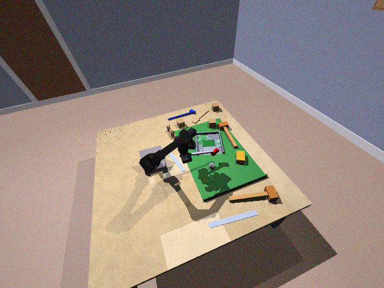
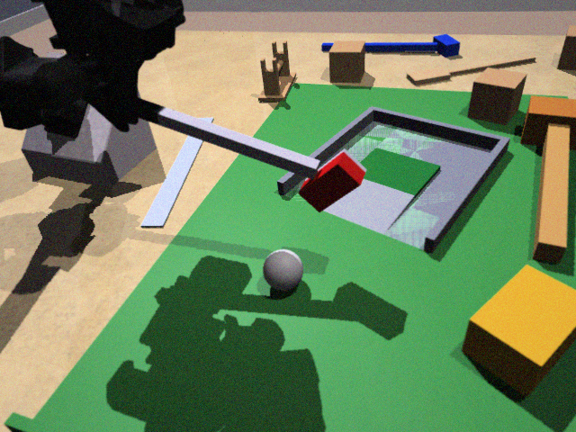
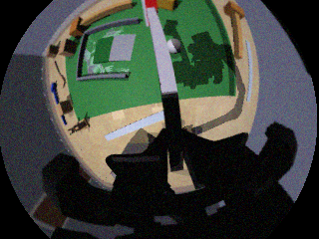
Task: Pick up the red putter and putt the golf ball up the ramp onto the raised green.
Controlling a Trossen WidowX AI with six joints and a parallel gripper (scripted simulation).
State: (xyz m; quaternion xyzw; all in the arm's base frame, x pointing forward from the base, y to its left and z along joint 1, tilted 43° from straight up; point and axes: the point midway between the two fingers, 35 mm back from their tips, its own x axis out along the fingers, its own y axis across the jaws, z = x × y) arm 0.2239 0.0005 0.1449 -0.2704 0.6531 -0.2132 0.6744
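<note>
gripper clamped on putter | red head above ramp | ball near ramp, on mat

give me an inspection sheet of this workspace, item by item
surface: tan table with a green mat laid on it.
job's things: red putter held off the mat, its head over the ramp mouth; golf ball resting on the mat, short of the ramp and apart from the putter; raised green inside a grey walled frame, no ball on it.
clutter: two wooden mallets, blue putter, yellow block, brown cubes, flat pale strips, small wooden stand.
grippers: tool shut on the putter's shaft.
cables: nothing seen.
surroundings: bare floor, blue-grey walls.
</note>
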